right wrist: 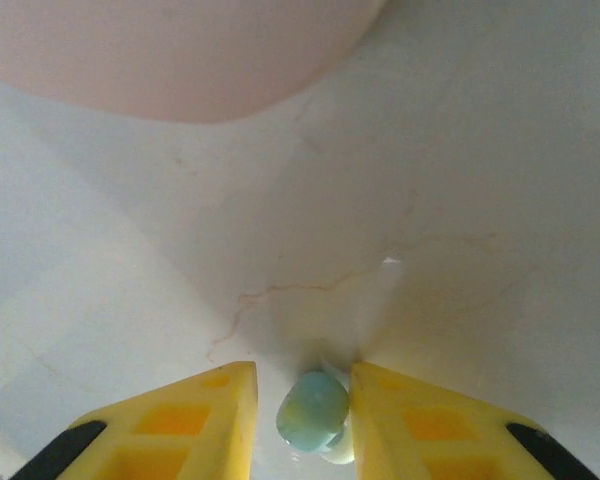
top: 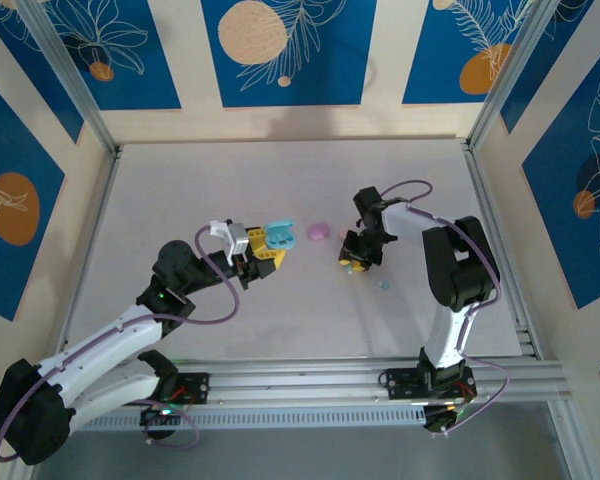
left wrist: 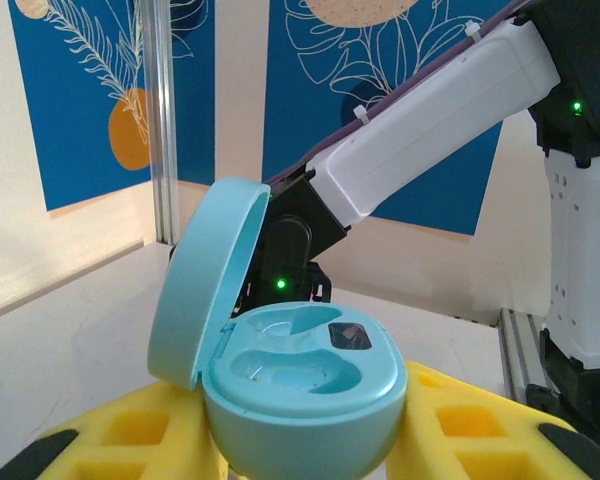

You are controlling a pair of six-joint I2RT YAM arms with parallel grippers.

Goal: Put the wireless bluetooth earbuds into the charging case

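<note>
- left hand: clenched on the blue case, yellow fingers pressed to both sides, held above the surface.
- case lid hinged open, standing up on the left in the left wrist view; two moulded wells face up.
- right hand: down at the surface, right of centre, well apart from the left hand.
- yellow fingers flank a light blue bud lying on the surface; right finger touches it, thin gap on the left.
- cannot tell whether that bud is truly gripped or just bracketed.
- second light blue bud lies loose on the surface, just right of and nearer than the right hand.
- pink case rests on the surface between the two hands, beyond the right fingertips, touching neither.
</note>
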